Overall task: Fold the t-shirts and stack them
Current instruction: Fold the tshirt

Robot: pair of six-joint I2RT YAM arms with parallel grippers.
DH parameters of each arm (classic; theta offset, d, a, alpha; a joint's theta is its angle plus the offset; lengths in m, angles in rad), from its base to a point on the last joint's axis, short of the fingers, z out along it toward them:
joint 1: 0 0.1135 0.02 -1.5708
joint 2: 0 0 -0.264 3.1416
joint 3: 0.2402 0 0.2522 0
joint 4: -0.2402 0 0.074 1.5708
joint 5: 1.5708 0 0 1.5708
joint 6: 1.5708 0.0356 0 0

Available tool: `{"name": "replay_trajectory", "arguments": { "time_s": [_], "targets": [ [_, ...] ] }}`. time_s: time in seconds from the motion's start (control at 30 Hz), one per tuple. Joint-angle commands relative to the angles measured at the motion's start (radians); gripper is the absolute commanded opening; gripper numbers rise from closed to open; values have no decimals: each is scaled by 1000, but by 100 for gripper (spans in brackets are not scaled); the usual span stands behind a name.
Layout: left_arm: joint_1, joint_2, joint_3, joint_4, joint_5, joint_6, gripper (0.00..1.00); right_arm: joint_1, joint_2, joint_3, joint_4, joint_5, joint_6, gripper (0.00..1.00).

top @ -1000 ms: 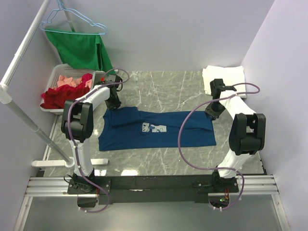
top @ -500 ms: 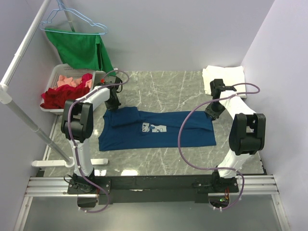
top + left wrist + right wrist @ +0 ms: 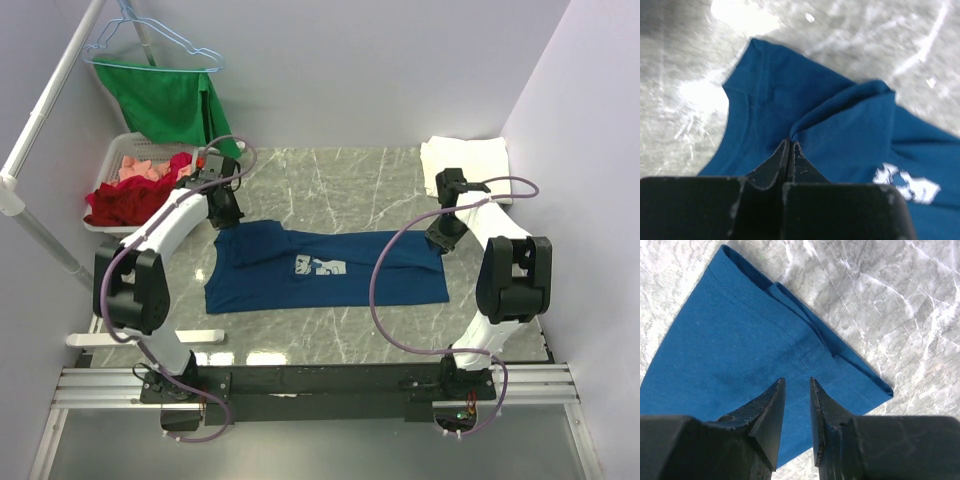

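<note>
A navy t-shirt lies spread sideways on the marble table, its white print facing up. My left gripper is at the shirt's back-left corner. In the left wrist view that gripper is shut above a raised fold of the navy cloth next to the collar. My right gripper hovers at the shirt's back-right corner. Seen from the right wrist, it stands open, jaws a little apart above the stitched hem, with nothing between them. A folded white t-shirt lies at the back right.
A white basket of red and pink clothes stands at the back left. Above it a green cloth hangs from a blue hanger on a white rack pole. Walls close in on both sides and the back.
My left gripper has shut and risen above the shirt's fold, and the left arm's elbow has swung out to the left. The right arm has stayed put.
</note>
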Motion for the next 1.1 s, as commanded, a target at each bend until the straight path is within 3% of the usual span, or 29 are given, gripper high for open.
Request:
{"name": "replay_trajectory", "arguments": {
  "time_s": [0.0,0.73,0.93,1.07],
  "targets": [
    [-27,-75,-43,-35,82,38,1,5,-52,-9,18,12,-2,33],
    [-152,-287,-321,-223,183,41,2,11,-36,5,-2,36,5,31],
    [-187,-236,-399,-240,245,48,30,19,3,34,-11,42,10,31],
    [-192,-214,-360,-291,173,22,37,25,18,39,-11,44,12,30]
  ]
}}
